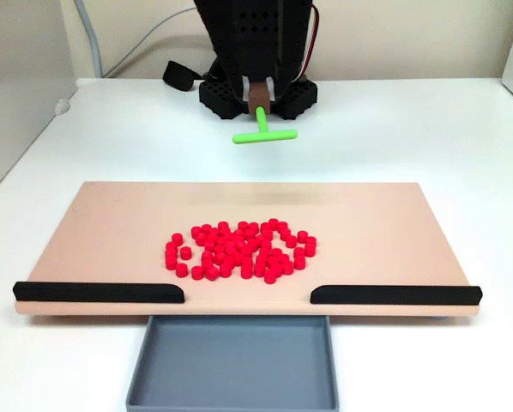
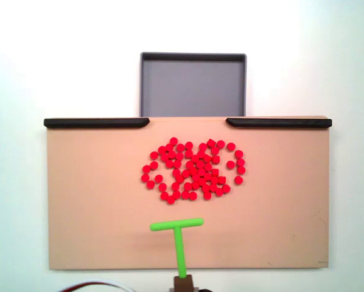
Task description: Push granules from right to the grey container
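Observation:
The granules lie in a loose red cluster near the middle of the tan board. The grey container sits against the board's edge, at the gap between two black strips. My gripper is shut on a brown holder carrying the green T-shaped pusher. In the fixed view from above, the pusher's crossbar hangs over the board a short way below the cluster, apart from it. The tray holds nothing.
Black strips line the board's tray-side edge on either side of the gap. The arm's black base stands beyond the far edge. White table surrounds the board.

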Controlling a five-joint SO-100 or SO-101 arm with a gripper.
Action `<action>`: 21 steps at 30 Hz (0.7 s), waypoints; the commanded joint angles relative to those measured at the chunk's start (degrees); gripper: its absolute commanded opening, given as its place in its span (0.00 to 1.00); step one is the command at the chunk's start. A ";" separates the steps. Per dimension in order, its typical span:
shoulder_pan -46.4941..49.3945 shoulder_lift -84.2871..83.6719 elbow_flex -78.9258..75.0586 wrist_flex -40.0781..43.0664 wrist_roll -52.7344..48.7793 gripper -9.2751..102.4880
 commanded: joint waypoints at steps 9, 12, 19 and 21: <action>11.69 1.14 -1.93 -0.09 -22.59 0.08; 13.27 0.44 -2.81 -0.09 -26.63 0.08; 16.88 -5.45 -7.12 -0.09 -38.41 0.08; 17.75 -7.29 -8.17 -0.09 -42.01 0.08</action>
